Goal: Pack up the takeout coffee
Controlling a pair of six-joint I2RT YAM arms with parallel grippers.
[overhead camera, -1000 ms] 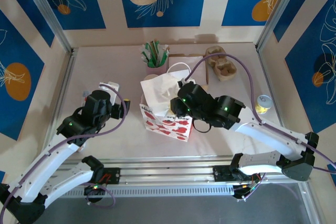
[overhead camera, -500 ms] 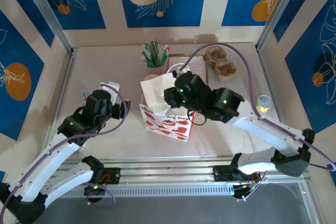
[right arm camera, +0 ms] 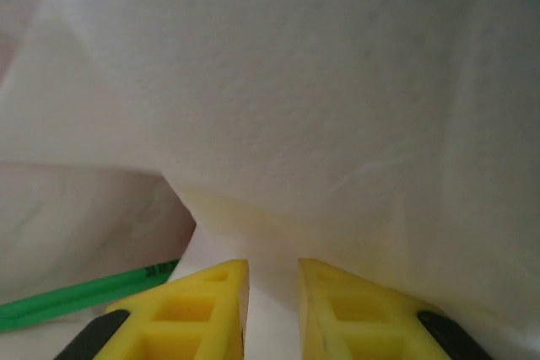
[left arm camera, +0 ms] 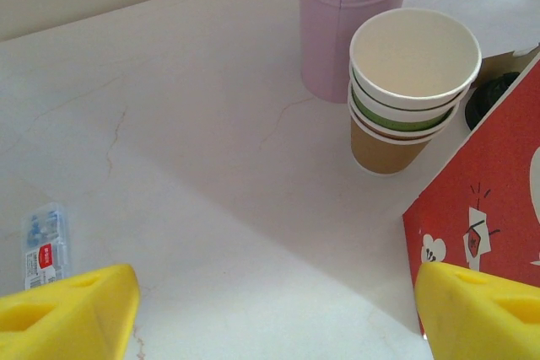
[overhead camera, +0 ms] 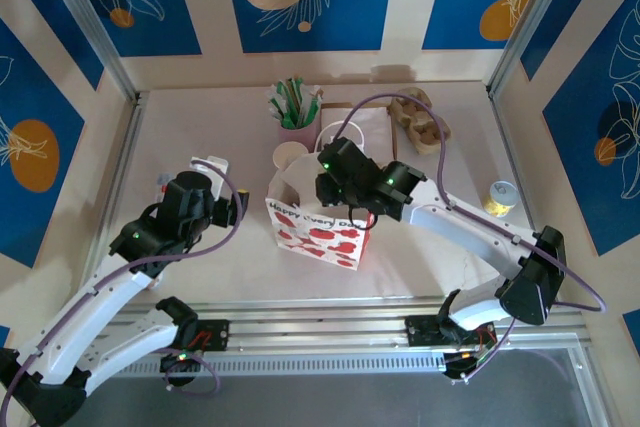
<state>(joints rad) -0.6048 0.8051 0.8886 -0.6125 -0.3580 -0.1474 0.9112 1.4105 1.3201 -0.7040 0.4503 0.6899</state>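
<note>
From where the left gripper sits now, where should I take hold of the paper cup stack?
Probably grip the paper cup stack across its walls, below the top rim, coming from the open table side facing the left gripper. It stands upright, mouth up; the pink holder crowds its far side and the gift bag its near right.

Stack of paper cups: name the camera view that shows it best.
Left wrist view: the stack of paper cups sits close, open rim and nested layers clear. Top external shows it small, its rim behind the red bag.
</note>
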